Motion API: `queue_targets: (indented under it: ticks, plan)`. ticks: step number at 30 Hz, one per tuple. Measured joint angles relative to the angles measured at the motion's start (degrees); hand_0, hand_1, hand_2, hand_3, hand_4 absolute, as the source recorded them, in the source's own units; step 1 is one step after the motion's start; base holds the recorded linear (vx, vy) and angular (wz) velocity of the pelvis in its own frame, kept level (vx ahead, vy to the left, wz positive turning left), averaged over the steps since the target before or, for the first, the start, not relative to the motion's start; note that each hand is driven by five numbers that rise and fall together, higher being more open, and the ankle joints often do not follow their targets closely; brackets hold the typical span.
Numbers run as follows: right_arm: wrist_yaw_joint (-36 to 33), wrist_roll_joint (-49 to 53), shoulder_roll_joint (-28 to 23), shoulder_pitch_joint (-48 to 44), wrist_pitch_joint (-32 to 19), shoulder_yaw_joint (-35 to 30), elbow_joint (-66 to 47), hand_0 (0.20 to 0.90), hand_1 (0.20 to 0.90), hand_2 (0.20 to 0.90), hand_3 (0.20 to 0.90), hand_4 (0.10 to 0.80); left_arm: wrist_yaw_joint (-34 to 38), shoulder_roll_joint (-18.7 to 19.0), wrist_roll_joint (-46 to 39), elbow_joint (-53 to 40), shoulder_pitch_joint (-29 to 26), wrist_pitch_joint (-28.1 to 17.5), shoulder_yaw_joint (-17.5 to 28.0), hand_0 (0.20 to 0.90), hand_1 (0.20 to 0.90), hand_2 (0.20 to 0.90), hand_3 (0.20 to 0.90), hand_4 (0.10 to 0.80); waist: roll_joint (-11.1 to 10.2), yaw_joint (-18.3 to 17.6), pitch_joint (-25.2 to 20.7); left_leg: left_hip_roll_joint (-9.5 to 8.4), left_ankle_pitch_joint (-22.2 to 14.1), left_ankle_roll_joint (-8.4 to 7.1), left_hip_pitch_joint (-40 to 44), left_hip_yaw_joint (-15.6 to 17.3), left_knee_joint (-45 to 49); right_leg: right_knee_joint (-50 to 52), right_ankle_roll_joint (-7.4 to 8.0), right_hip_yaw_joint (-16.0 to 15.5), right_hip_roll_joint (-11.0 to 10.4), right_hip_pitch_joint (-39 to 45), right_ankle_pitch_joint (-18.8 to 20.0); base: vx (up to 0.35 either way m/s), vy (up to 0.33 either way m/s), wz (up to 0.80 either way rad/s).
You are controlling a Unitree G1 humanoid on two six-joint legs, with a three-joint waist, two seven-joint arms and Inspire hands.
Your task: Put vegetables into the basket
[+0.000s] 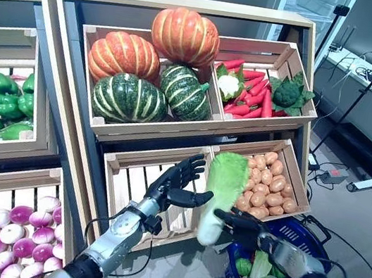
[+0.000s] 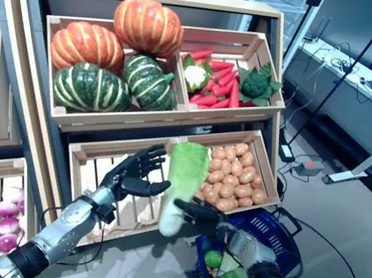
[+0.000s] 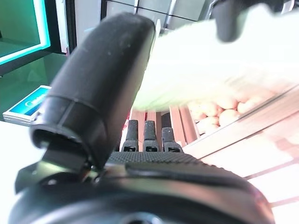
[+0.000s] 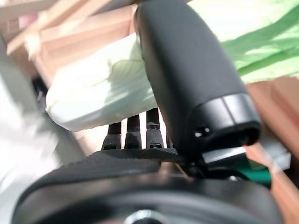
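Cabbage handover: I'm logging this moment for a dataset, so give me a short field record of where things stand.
cabbage: upright, held in the right hand, in front of the lower crates
left hand: open, thumb touching the cabbage's side
right hand: grips the cabbage's lower part
basket: blue, on floor below right hand, already holds green vegetables
potatoes: in lower right crate

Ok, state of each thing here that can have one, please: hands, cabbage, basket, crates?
Left robot hand: open, fingers spread beside the napa cabbage, not gripping it.
Right robot hand: shut on the cabbage's lower part.
Napa cabbage: upright, held in the air in front of the crates.
Blue basket: on the floor, already holding some greens.
Lower left crate: empty.
Potato crate: full.
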Motion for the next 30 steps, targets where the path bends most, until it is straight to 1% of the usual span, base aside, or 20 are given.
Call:
queue_targets:
  ticks: [2, 4, 7, 12, 15, 18, 20, 22, 23, 24, 25, 26, 27, 28, 29, 30]
  plan:
    - [-0.84, 0.04, -2.34, 1.22, -0.1, -1.51, 2.0, 0.3, 0.3, 0.3, 0.3, 0.4, -0.3, 0.35, 0.52, 0.02, 0.77, 0.1, 0.57, 0.9, 0.9, 0.9, 0.9, 0.8, 0.31, -0.54, -0.02, 0.08, -0.02, 0.01, -0.02, 0.47, -0.01, -0.01, 0.0, 0.38, 0.1, -0.21, 0.01, 0.014, -0.026, -0.11]
    - [-0.92, 0.25, -3.75, 2.45, -1.17, -4.55, 4.1, 0.3, 0.3, 0.3, 0.3, 0.4, -0.51, 0.37, 1.37, 0.03, 1.4, 0.11, 1.37, 0.9, 0.9, 0.9, 0.9, 0.8, 0.52, -0.95, 0.02, 0.19, -0.04, 0.0, -0.01, 0.88, -0.01, -0.01, -0.02, 0.85, 0.24, -0.43, 0.02, 0.017, -0.028, -0.13]
    - [-1.17, 0.4, -5.32, 3.46, -2.27, -7.47, 5.77, 0.3, 0.3, 0.3, 0.3, 0.4, 0.09, 0.38, 1.75, 0.19, 1.61, 0.14, 1.77, 0.9, 0.9, 0.9, 0.9, 0.8, 0.7, -1.56, 0.08, 0.29, -0.04, 0.0, 0.01, 1.23, -0.02, -0.02, -0.24, 1.53, 0.43, -0.75, 0.21, 0.02, -0.034, -0.12]
    - [-2.16, 1.17, -5.84, 5.15, -3.08, -10.4, 5.93, 0.3, 0.3, 0.3, 0.3, 0.4, 2.22, 0.28, 2.48, 0.46, 1.73, 0.63, 1.99, 0.9, 0.9, 0.9, 0.9, 0.8, 0.92, -1.78, 0.23, 0.43, -0.07, -0.01, 0.14, 2.29, -0.02, -0.04, -0.23, 2.15, 0.52, -0.97, 0.36, 0.03, -0.053, -0.07]
    - [-2.66, 2.8, -5.84, 5.46, -3.83, -12.77, 7.12, 0.3, 0.3, 0.3, 0.3, 0.4, 2.74, 0.26, 2.89, 0.53, 3.06, 1.14, 3.58, 0.9, 0.9, 0.9, 0.9, 0.8, 1.24, -1.77, 0.43, 0.35, -0.15, 0.09, 0.1, 2.63, -0.02, -0.04, -0.15, 2.73, 0.49, -1.24, 0.5, 0.057, -0.064, -0.08]
    - [-5.55, 2.9, -5.84, 5.57, -5.49, -13.61, 8.21, 0.3, 0.3, 0.3, 0.3, 0.4, 3.41, 0.29, 2.91, 1.59, 3.77, 1.95, 4.56, 0.9, 0.9, 0.9, 0.9, 0.8, 1.17, -1.65, 0.48, 0.3, -0.19, 0.15, 0.02, 2.91, -0.01, -0.02, -0.14, 2.85, 0.46, -1.44, 0.53, 0.025, -0.084, -0.04]
    - [-7.24, 3.6, -5.84, 5.6, -6.81, -14.35, 8.51, 0.3, 0.3, 0.3, 0.3, 0.4, 4.03, 0.37, 2.91, 2.18, 3.75, 2.25, 4.58, 0.9, 0.9, 0.9, 0.9, 0.8, 1.13, -1.26, 1.06, 0.25, -0.47, 0.16, -0.86, 3.12, 0.9, 0.55, -0.1, 2.95, 0.51, -2.18, 0.53, -0.211, -0.122, -0.04]
    - [-8.83, 5.48, -5.79, 3.59, -9.15, -14.94, 9.66, 0.3, 0.3, 0.3, 0.3, 0.4, 4.85, 0.58, 2.91, 2.16, 2.55, 2.11, 5.1, 0.9, 0.9, 0.9, 0.9, 0.8, 0.64, -0.74, 3.92, 0.34, -2.31, 0.41, -5.01, 3.04, 6.69, 4.46, -0.51, 2.98, -0.55, -5.64, -0.27, -0.292, -0.098, -0.09]
    - [-9.78, 6.47, -5.76, 1.5, -10.04, -14.89, 10.85, 0.3, 0.3, 0.3, 0.3, 0.4, 5.88, 0.77, 2.96, 2.62, 1.64, 1.86, 5.36, 0.9, 0.9, 0.9, 0.9, 0.8, 0.58, -0.46, 5.84, 0.28, -3.18, 0.58, -7.57, 3.27, 10.01, 7.14, -0.77, 2.77, -0.57, -8.03, -0.69, -0.223, -0.036, -0.14]
    - [-10.24, 7.08, -5.76, 0.08, -10.53, -14.96, 11.56, 0.3, 0.3, 0.3, 0.3, 0.4, 6.37, 0.96, 3.01, 3.05, 0.77, 1.84, 5.5, 0.9, 0.9, 0.9, 0.9, 0.8, 0.41, -0.35, 7.03, 0.48, -3.78, 0.85, -9.23, 3.4, 12.22, 9.35, -1.0, 2.72, -1.31, -9.75, -1.51, -0.097, 0.008, -0.16]
    - [-11.51, 7.27, -5.78, -3.51, -11.27, -14.97, 12.93, 0.3, 0.3, 0.3, 0.3, 0.4, 7.62, 1.43, 3.16, 4.17, -1.15, 1.82, 5.79, 0.9, 0.9, 0.9, 0.9, 0.8, 0.38, -0.41, 9.95, 0.86, -5.67, 0.85, -12.48, 3.74, 16.86, 15.0, -1.42, 2.57, -1.9, -13.62, -3.27, -0.087, 0.023, -0.11]
    - [-12.04, 7.29, -5.64, -4.89, -11.5, -15.1, 12.97, 0.3, 0.3, 0.3, 0.3, 0.4, 8.13, 1.84, 3.4, 4.96, -2.26, 1.83, 5.88, 0.9, 0.9, 0.9, 0.9, 0.8, 0.19, -0.39, 11.87, 1.1, -6.46, 0.93, -13.72, 3.86, 18.92, 18.44, -1.57, 2.61, -2.52, -15.47, -4.6, -0.131, 0.041, -0.05]
    - [-12.37, 7.26, -5.64, -5.72, -11.53, -15.08, 12.98, 0.3, 0.3, 0.3, 0.3, 0.4, 8.52, 2.01, 3.52, 5.25, -2.75, 1.82, 5.96, 0.9, 0.9, 0.9, 0.9, 0.8, -0.08, -0.41, 13.11, 0.88, -7.71, 1.01, -16.11, 3.76, 22.58, 22.69, -1.69, 2.59, -3.43, -18.06, -6.31, -0.223, 0.054, 0.07]
    - [-13.04, 7.24, -5.93, -7.02, -11.8, -15.09, 13.05, 0.3, 0.3, 0.3, 0.3, 0.4, 9.01, 2.2, 4.0, 5.22, -3.53, 1.46, 5.95, 0.9, 0.9, 0.9, 0.9, 0.8, -0.1, -0.48, 14.6, 1.07, -10.01, 1.27, -19.51, 3.43, 28.04, 28.1, -1.99, 2.61, -4.55, -21.31, -8.84, -0.244, 0.066, 0.16]
    - [-13.88, 7.24, -6.57, -8.65, -12.0, -15.09, 13.07, 0.3, 0.3, 0.3, 0.3, 0.4, 9.66, 2.18, 4.05, 5.16, -4.57, 1.07, 5.76, 0.9, 0.9, 0.9, 0.9, 0.8, 0.37, -0.65, 16.09, 1.2, -12.52, 1.82, -23.82, 2.54, 33.7, 33.1, -1.9, 2.59, -5.54, -25.01, -11.0, -0.175, 0.048, 0.18]
    - [-14.28, 7.24, -6.92, -9.46, -12.13, -15.09, 13.08, 0.3, 0.3, 0.3, 0.3, 0.4, 10.07, 2.19, 4.06, 5.0, -5.04, 1.0, 5.62, 0.9, 0.9, 0.9, 0.9, 0.8, 0.78, -0.72, 16.79, 1.2, -13.21, 2.01, -25.96, 2.24, 36.1, 35.22, -2.02, 2.46, -6.1, -26.78, -11.66, -0.147, 0.04, 0.2]
